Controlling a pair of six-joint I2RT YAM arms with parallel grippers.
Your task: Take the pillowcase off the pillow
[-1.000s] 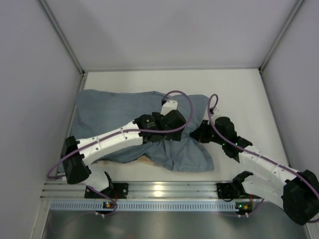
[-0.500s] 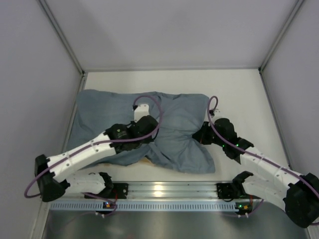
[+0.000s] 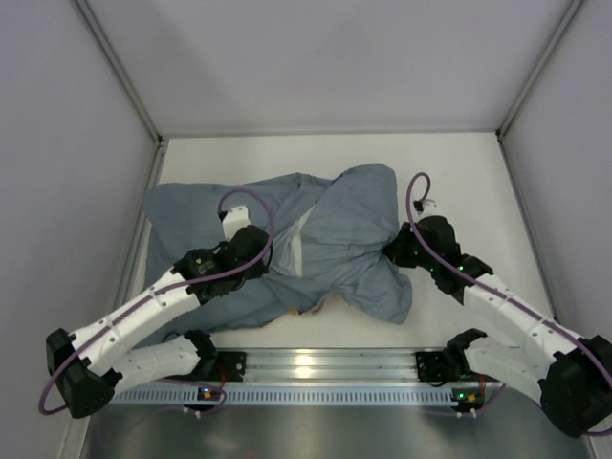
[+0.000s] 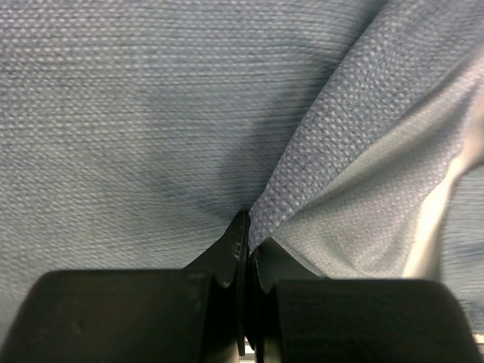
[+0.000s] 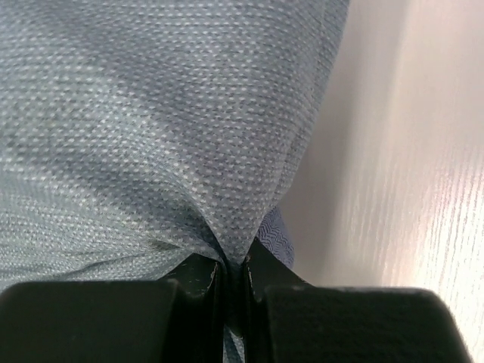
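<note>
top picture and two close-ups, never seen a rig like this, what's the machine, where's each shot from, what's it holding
Two white robot arms are bolted at the near edge of a table. The wide picture comes from a fixed camera above and behind them: left arm on the left, right arm on the right. Each close-up comes from a camera on one wrist, looking along that arm's black jaws. A blue-grey pillowcase lies crumpled on the table. Both pairs of jaws are shut on a fold of it, the left near its middle, the right at its right edge.

Left gripper (image 4: 243, 231) now tight on pillowcase (image 3: 346, 222)
</note>
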